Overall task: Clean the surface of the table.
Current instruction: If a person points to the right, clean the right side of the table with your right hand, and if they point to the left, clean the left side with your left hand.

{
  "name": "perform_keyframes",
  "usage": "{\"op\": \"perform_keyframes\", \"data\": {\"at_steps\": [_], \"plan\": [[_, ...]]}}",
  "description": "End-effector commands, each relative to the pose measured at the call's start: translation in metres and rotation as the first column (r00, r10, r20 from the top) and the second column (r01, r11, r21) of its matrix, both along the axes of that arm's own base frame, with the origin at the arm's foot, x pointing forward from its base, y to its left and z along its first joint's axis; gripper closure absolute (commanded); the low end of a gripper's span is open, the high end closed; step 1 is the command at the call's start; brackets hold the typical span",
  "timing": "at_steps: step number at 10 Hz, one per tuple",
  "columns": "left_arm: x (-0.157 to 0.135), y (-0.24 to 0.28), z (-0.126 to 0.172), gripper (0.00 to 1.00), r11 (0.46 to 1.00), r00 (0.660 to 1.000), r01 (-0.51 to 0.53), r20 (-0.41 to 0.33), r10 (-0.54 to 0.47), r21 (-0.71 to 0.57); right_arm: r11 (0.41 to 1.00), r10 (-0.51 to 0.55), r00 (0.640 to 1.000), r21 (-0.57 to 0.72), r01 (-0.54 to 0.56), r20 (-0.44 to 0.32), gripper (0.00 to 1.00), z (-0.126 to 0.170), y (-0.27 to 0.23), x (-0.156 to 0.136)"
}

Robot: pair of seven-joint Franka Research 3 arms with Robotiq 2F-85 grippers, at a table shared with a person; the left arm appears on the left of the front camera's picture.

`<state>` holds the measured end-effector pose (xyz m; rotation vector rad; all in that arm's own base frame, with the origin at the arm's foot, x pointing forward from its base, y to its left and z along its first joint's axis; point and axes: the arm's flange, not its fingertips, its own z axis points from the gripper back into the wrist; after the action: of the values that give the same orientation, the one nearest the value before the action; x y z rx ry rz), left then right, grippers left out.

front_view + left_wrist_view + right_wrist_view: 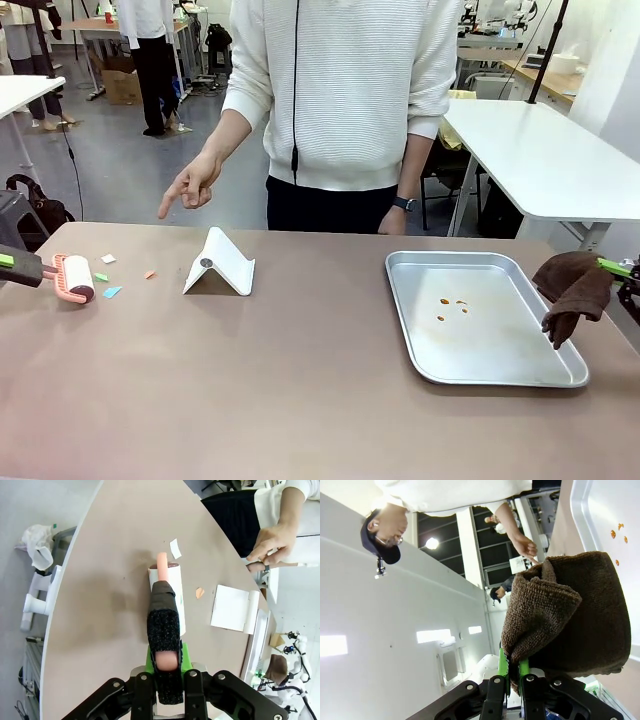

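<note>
The brownish table (300,390) carries small paper scraps at its far left: white (107,258), green (101,277), blue (112,292) and orange (150,274). My left gripper (10,263) (166,661) is shut on the handle of a lint roller (72,279) (172,597), whose white roll lies on the tabletop beside the scraps. At the right edge my right gripper (625,275) (511,672) is shut on a brown cloth (572,290) (570,615) that hangs beside the tray, above the table.
A shiny metal tray (500,375) with a few orange crumbs (455,305) lies right of centre. A white folded stand (220,265) sits near the scraps. A person stands at the far side, one hand (190,187) pointing down toward the scraps.
</note>
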<state>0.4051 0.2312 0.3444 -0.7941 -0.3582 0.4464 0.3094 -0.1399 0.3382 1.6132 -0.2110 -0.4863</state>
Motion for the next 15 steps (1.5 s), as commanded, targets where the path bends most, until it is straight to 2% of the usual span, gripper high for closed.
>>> {"op": "perform_keyframes", "data": {"at_steps": [1,5,15], "plan": [[0.0,-0.015,-0.015,1.0,0.998,0.999,0.028,-0.046,-0.026,0.051,1.0,0.013,1.0,0.002,-0.013,0.012,1.0,0.005,0.0,-0.002],[0.017,-0.04,-0.026,1.0,0.992,0.993,0.093,-0.078,-0.086,0.089,1.0,0.013,1.0,0.002,-0.013,0.012,1.0,0.005,0.0,-0.002],[0.079,-0.098,-0.036,1.0,0.995,0.989,0.07,-0.136,-0.061,0.069,1.0,0.013,1.0,0.002,-0.013,0.012,1.0,0.005,0.0,-0.002]]}}
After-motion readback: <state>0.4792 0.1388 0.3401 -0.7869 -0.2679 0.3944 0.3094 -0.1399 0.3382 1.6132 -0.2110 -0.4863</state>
